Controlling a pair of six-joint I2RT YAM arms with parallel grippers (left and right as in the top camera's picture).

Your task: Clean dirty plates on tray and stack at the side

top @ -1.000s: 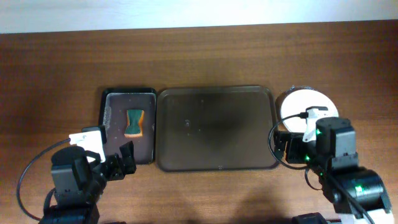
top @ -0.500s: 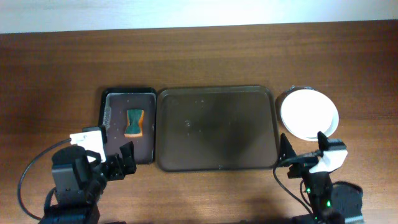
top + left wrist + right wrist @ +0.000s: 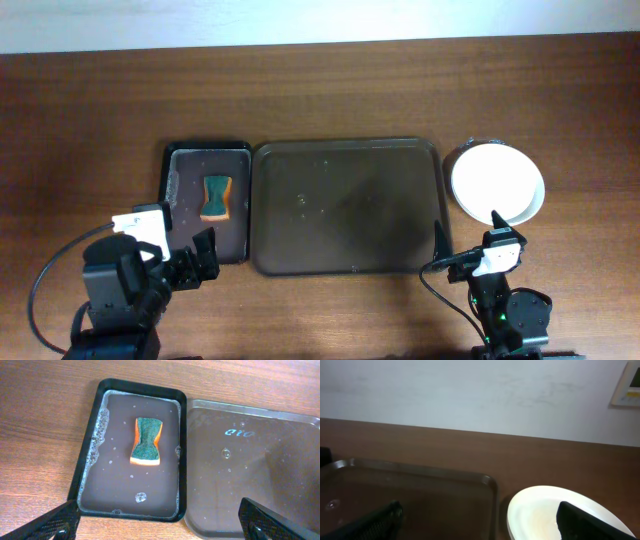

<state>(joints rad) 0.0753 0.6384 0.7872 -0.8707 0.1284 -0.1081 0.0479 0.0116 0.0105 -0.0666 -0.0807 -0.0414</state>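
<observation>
The dark brown tray [image 3: 346, 206] lies at the table's middle with only water drops on it; it also shows in the left wrist view [image 3: 255, 470] and the right wrist view [image 3: 410, 495]. A stack of plain white plates [image 3: 497, 182] sits on the table to the tray's right, also in the right wrist view [image 3: 555, 510]. My left gripper [image 3: 186, 258] is open and empty at the near left, in front of the black tray. My right gripper [image 3: 467, 240] is open and empty, near the table's front, just short of the plates.
A smaller black tray [image 3: 180, 200] with soapy water holds a green-orange sponge [image 3: 216, 196], left of the brown tray; both show in the left wrist view, tray [image 3: 95, 455] and sponge [image 3: 147, 441]. A pale wall stands behind the table.
My right arm has pulled back from over the plate stack toward the table's front edge, leaving the plates uncovered. The left arm has not moved.
</observation>
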